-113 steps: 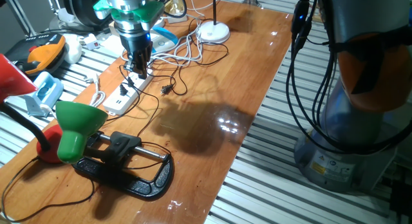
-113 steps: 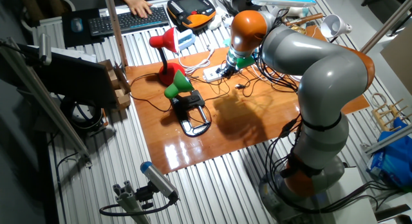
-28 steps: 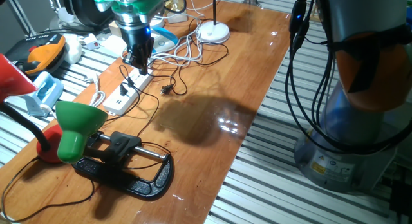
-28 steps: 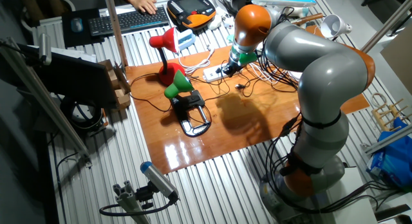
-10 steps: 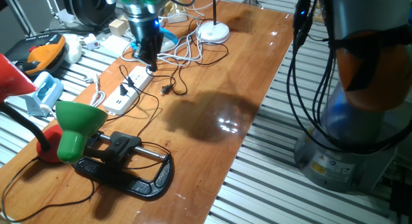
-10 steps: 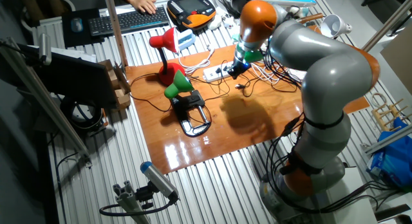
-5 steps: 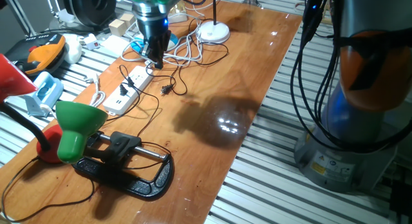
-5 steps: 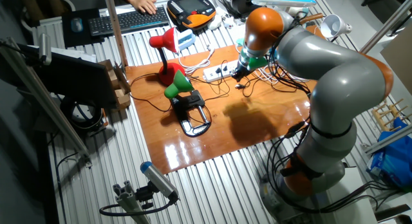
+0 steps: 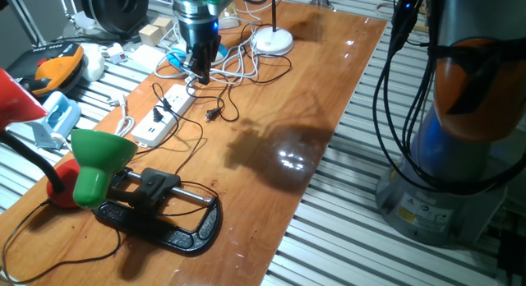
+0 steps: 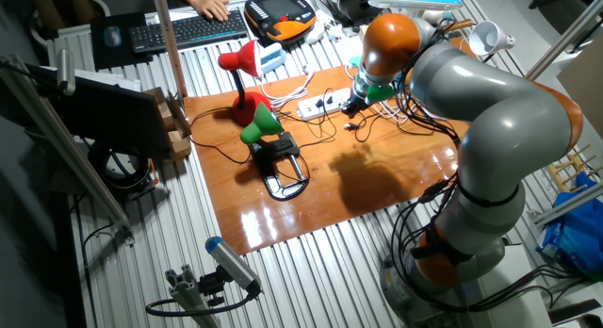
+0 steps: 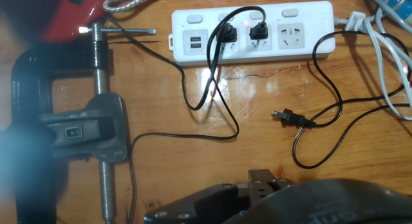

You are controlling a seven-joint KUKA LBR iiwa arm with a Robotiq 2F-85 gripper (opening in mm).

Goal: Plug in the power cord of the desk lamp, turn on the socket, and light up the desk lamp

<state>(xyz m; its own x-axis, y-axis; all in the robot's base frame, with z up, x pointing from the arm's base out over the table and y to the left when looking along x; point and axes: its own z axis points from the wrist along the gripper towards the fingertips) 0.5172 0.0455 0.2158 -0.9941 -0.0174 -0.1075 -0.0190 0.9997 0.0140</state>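
The white socket strip (image 9: 164, 113) lies on the wooden table, also in the other fixed view (image 10: 317, 106). In the hand view the socket strip (image 11: 302, 34) has two black plugs (image 11: 226, 33) pushed into its outlets. A third black plug (image 11: 286, 116) lies loose on the wood, also in one fixed view (image 9: 212, 115). The green desk lamp (image 9: 98, 160) stands clamped at the front left. My gripper (image 9: 200, 73) hangs above the strip's far end, fingers together and empty; its tips (image 11: 261, 180) show at the bottom of the hand view.
A black C-clamp (image 9: 168, 223) holds the green lamp. A red lamp (image 10: 240, 66) stands beside it. A white lamp base (image 9: 273, 42) and white cables (image 9: 238, 66) lie at the back. Black cords (image 11: 322, 130) loop over the wood.
My gripper has risen a little and moved toward the strip's far end and the loose plug. The plugs and lamps have not moved.
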